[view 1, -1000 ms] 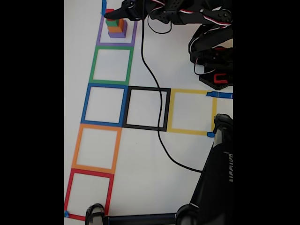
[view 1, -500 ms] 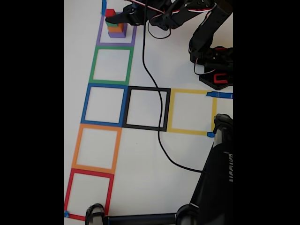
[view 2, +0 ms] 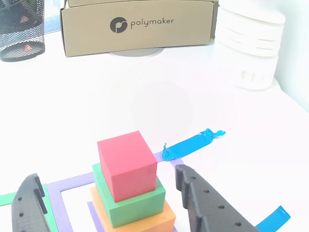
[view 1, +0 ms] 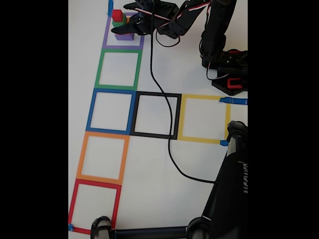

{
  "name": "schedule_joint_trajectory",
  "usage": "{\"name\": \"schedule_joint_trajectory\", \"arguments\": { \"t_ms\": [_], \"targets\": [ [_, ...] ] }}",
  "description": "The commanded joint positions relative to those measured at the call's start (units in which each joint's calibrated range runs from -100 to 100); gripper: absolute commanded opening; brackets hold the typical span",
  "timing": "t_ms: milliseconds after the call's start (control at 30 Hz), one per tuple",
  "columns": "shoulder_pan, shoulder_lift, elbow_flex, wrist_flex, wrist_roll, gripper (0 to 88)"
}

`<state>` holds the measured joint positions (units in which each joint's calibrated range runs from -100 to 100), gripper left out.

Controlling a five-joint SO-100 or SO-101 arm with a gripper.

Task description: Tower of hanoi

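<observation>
The tower of hanoi stands stacked inside the purple tape square [view 1: 105, 41] at the top of the fixed view. The red cube [view 1: 117, 15] [view 2: 126, 163] is on top, and under it come the green cube [view 1: 119, 23] [view 2: 134, 205], the orange cube [view 2: 165, 220] and the purple cube [view 1: 124, 36]. My gripper [view 1: 122, 19] [view 2: 106, 176] is open. One black finger [view 2: 29, 208] is left of the stack and the other finger [view 2: 203, 203] is right of it, and neither touches the cubes. The orange cube is mostly hidden by the gripper in the fixed view.
A column of green [view 1: 118, 51], blue [view 1: 110, 91], orange [view 1: 102, 133] and red [view 1: 94, 183] tape squares runs down, with black [view 1: 155, 94] and yellow [view 1: 203, 97] squares to the right. A black cable [view 1: 168, 129] crosses the table. Arm base [view 1: 228, 74] at right, black stand [view 1: 229, 189] at the bottom. Cardboard box [view 2: 137, 24], white spool [view 2: 248, 48].
The arm swung in from the upper right, and its open fingers came down around the stack. The cubes have not moved.
</observation>
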<state>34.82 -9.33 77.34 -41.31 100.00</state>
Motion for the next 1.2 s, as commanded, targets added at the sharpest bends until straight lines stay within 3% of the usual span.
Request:
{"name": "schedule_joint_trajectory", "arguments": {
  "t_ms": [0, 400, 1167],
  "targets": [
    [-1.35, -0.4, -2.79, -1.68, 0.0, 30.2],
    [-2.89, 3.64, -7.43, -1.92, 0.0, 29.2],
    [-3.37, 3.64, -3.88, -3.54, 0.0, 12.4]
  ]
}}
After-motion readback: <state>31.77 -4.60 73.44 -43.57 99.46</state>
